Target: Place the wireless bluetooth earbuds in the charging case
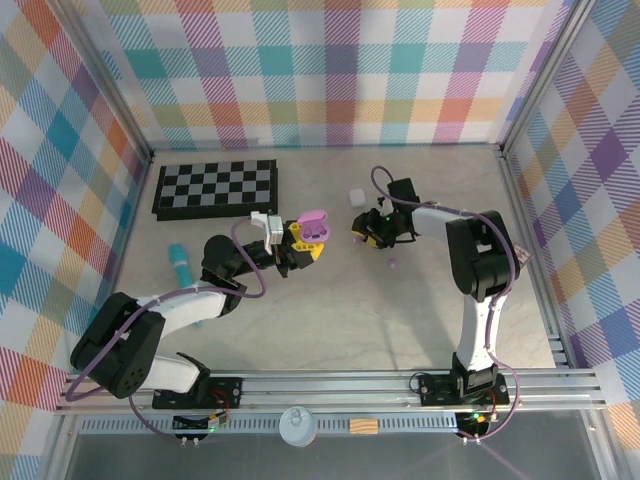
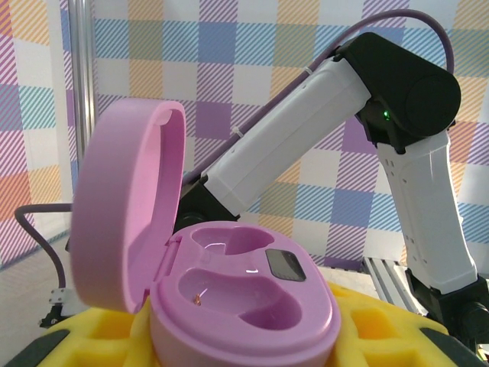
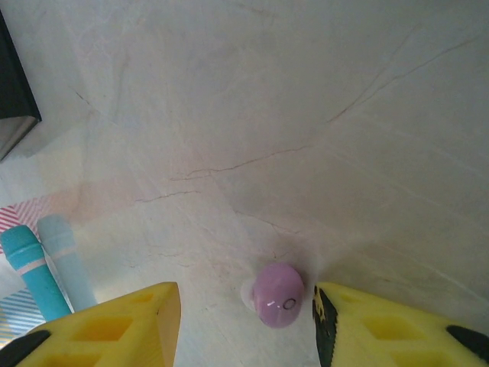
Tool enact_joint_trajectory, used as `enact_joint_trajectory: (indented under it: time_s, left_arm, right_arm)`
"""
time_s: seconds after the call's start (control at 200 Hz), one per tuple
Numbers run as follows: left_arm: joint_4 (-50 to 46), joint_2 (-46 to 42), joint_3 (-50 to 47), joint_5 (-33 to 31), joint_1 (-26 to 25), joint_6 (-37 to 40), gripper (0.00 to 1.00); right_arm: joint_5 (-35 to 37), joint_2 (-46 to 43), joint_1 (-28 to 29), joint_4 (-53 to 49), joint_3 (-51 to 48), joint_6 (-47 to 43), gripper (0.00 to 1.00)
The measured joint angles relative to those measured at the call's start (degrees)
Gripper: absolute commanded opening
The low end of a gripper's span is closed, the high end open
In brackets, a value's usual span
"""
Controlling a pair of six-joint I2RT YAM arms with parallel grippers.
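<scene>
Here, the right pincer (image 3: 243,302) straddles a purple earbud (image 3: 279,294) lying on the table (image 3: 306,115).
Its jaws stand part open and hold nothing. Centre on the bud and close gently, or it may squirt out. The bud looks near-round, its long axis unclear. The left pincer (image 1: 298,243) grips the open charging case (image 2: 244,298), sockets upward.

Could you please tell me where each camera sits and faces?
Top external: above, behind the bases, looking down on the table; left arm and right arm show.
Left wrist: looks across the open charging case, its fingers below, the right arm behind.
Right wrist: looks down at a purple earbud between its fingers.
Shared: the charging case, in top external and left wrist.
</scene>
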Motion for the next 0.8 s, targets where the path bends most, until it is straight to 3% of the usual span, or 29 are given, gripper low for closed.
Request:
enact_joint_trajectory:
  time_s: [0.31,0.8]
  left_arm:
    - [-0.66,-0.59,-0.24,0.00,0.04,0.02,0.32]
    - [-1.09,-1.11,-0.26,0.00,0.11,0.02,0.32]
  right_arm:
    - [-0.74,1.09,0.50,0.33,1.09,0.68,0.46]
    - [-2.99,2.82,0.33,2.80,1.46,2.99,0.31]
